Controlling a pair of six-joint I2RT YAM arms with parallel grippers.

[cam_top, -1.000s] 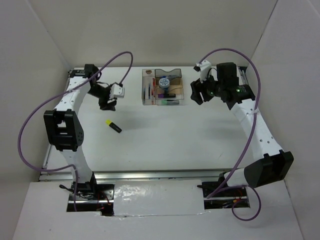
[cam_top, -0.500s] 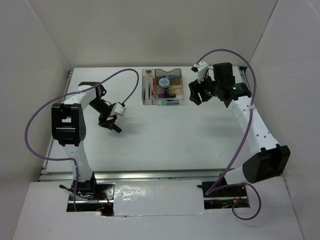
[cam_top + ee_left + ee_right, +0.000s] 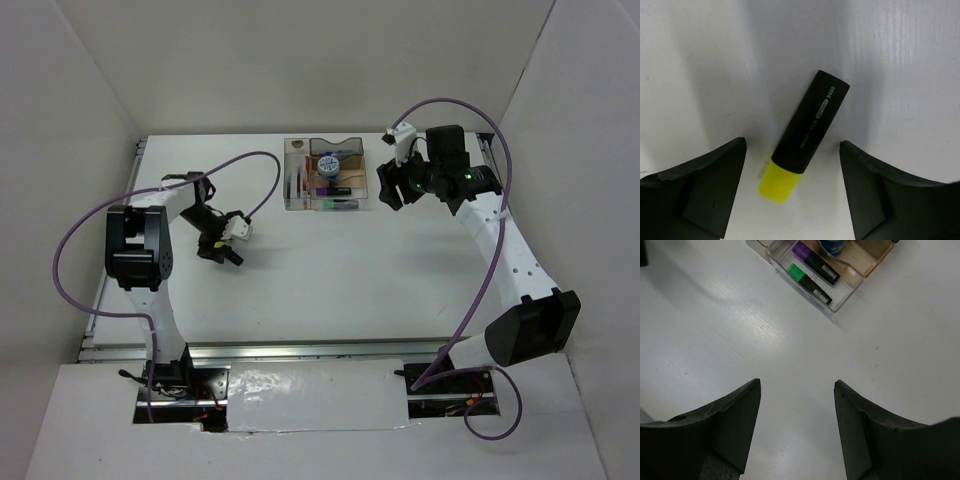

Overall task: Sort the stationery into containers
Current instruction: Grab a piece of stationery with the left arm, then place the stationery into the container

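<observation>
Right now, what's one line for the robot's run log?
left gripper: open, straddling yellow highlighter, not touching | right gripper: open, empty, beside organiser | organiser: holds purple highlighter, green highlighter

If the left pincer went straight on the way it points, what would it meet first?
The yellow highlighter, lying on the table between the open jaws of the left pincer; its distance is unclear.
</observation>
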